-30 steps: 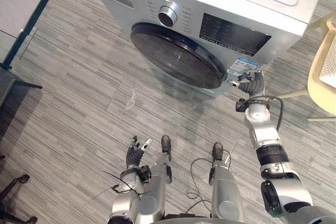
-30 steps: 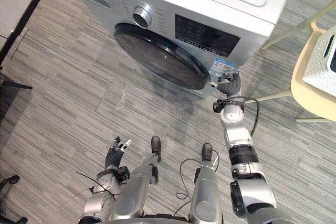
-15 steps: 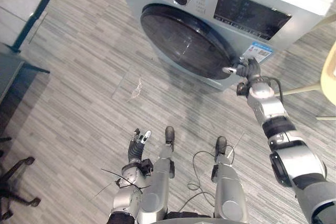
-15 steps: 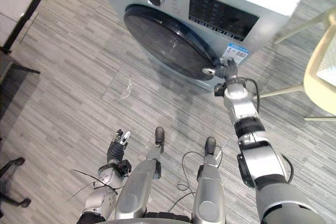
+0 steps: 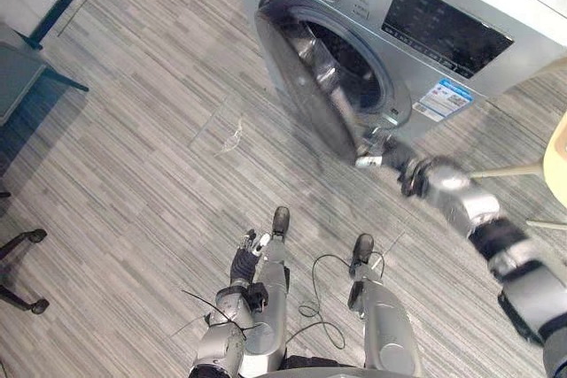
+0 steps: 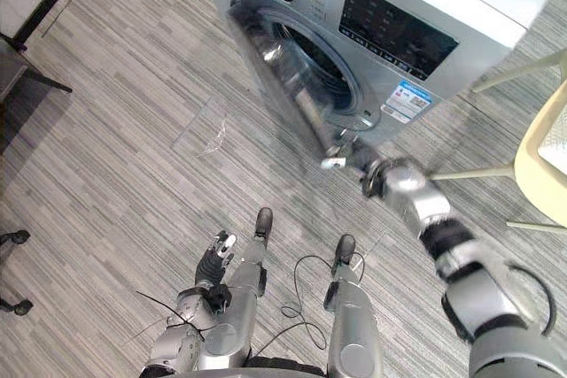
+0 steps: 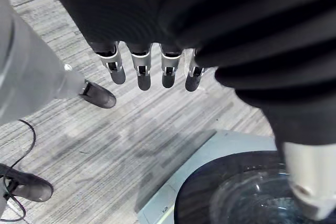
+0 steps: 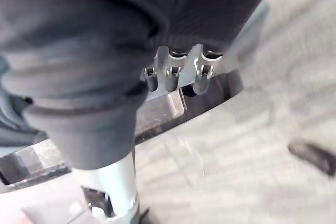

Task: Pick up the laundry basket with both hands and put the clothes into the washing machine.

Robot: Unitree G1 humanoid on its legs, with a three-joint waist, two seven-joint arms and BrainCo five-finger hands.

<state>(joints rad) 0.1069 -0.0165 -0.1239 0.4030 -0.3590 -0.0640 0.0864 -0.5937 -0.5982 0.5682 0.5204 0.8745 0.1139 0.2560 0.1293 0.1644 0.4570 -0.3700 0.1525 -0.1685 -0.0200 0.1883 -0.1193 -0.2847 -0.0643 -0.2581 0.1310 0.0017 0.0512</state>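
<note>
The silver washing machine stands ahead of me. Its round dark glass door hangs partly open on its left hinge, and the drum opening shows behind it. My right hand is at the door's free edge, its fingers spread against the dark rim. My left hand hangs low at my left side above the floor, with straight fingers and nothing in it.
A beige chair stands to the right of the machine. Dark furniture legs are at the far left, and a wheeled chair base sits at the left edge. A small clear scrap lies on the striped grey floor.
The washing machine door has gone from shut to partly open, drawn out by my right hand, which has moved toward me. The camera has shifted. My left hand has stayed low.
</note>
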